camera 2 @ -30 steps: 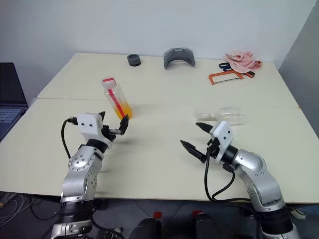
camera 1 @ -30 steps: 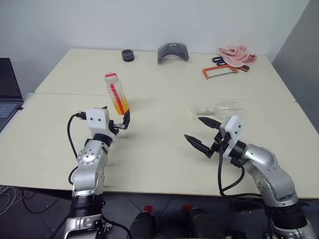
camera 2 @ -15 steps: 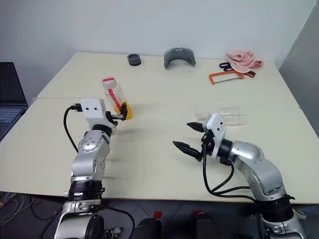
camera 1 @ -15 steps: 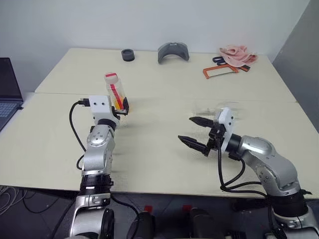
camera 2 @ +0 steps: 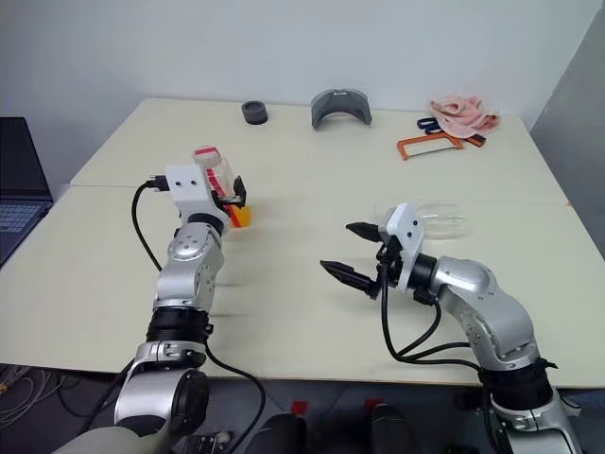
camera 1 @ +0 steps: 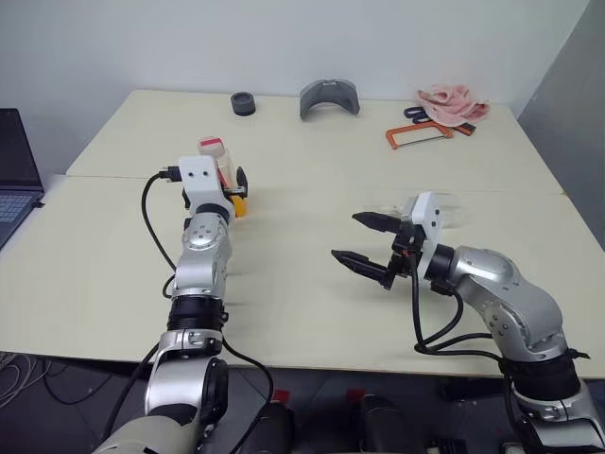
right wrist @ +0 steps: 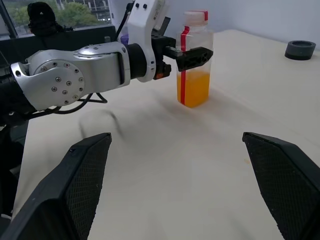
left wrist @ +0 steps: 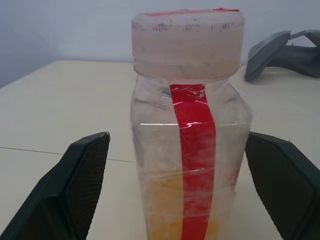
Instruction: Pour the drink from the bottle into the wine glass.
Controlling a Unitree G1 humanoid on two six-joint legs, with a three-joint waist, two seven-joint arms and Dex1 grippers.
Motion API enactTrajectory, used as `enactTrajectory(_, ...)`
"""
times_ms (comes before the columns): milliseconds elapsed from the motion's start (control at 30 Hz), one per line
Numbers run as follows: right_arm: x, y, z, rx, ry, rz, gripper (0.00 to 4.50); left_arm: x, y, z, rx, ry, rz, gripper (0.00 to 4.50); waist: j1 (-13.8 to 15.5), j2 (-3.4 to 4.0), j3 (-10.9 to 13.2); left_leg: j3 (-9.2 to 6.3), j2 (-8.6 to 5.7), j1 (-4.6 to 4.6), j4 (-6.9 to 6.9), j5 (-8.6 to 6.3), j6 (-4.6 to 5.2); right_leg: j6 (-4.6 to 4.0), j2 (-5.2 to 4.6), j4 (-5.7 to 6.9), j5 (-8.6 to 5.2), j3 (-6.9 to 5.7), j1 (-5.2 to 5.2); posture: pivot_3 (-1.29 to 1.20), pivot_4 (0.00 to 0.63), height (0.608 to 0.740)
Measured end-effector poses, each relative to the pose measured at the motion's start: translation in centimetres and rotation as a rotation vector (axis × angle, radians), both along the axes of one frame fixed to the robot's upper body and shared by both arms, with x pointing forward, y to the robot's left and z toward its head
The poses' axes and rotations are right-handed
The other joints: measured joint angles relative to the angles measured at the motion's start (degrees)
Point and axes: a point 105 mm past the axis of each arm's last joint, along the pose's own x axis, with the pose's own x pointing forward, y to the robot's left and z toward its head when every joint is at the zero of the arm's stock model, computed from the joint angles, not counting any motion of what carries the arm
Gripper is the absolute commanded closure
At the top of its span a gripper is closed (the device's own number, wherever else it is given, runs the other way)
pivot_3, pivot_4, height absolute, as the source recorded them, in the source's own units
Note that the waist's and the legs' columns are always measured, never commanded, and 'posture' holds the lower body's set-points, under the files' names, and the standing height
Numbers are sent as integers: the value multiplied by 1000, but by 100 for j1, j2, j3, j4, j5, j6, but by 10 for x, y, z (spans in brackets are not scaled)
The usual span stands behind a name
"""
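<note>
Around bottle (left wrist: 190,150) now: open left gripper (left wrist: 185,192).

walls: plain white | furniture: cream table (camera 1: 312,151) | laptop (camera 1: 14,175) at left edge

From my head cameras the left claw (camera 1: 233,186) covers most of the bottle (camera 1: 219,163) — I can't tell whether its fingers touch it. The wine glass (camera 2: 437,219) lies half hidden behind the right claw (camera 2: 350,253) (its stem and foot I can't make out). A laptop (camera 1: 16,175) is cut off at the edge.
</note>
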Motion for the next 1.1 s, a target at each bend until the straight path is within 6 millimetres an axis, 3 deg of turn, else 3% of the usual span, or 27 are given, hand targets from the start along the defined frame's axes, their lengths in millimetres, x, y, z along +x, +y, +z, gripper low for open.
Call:
enactTrajectory(900,6,0,0,9,9,-5,0,19,5,10,60,16,90,17,-1,-1,1,0,-3,-5,-1,7,-12,2,-2,-3,1,-1,-3,0,150,740)
enactTrajectory(1000,7,0,0,3,4,-11,0,20,5,8,62,18,90,609,0,-1,1,-1,-3,-6,0,7,-12,2,-2,-4,1,-3,-3,0,150,740)
enactTrajectory(1100,7,-1,0,4,3,-13,0,20,4,9,64,12,87,1542,0,-1,1,-1,-3,-6,-1,7,-12,2,-2,-4,1,-2,-3,0,150,740)
